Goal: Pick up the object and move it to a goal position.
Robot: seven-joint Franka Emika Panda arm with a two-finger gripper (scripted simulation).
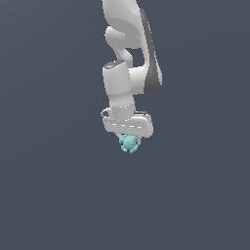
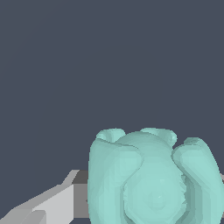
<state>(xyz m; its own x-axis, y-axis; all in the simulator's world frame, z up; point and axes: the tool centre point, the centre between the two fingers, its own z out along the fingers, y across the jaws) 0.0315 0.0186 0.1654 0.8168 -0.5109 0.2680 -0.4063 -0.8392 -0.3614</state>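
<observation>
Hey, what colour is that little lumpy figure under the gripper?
Teal-turquoise all over, no pattern. The figure shows best in the wrist view.

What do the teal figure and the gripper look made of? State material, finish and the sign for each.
Teal figure: looks like matte plastic or rubber; uniform colour, soft shading, no sharp highlights, faceted lumps. Being a render, the true material is open.
Gripper: smooth white body, like painted metal or hard plastic; even satin shading with grey edges.

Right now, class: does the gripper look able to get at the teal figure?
Probably yes: the gripper already appears closed around the teal figure, which hangs directly beneath it; the wrist view shows one finger beside it, nothing between.
</observation>
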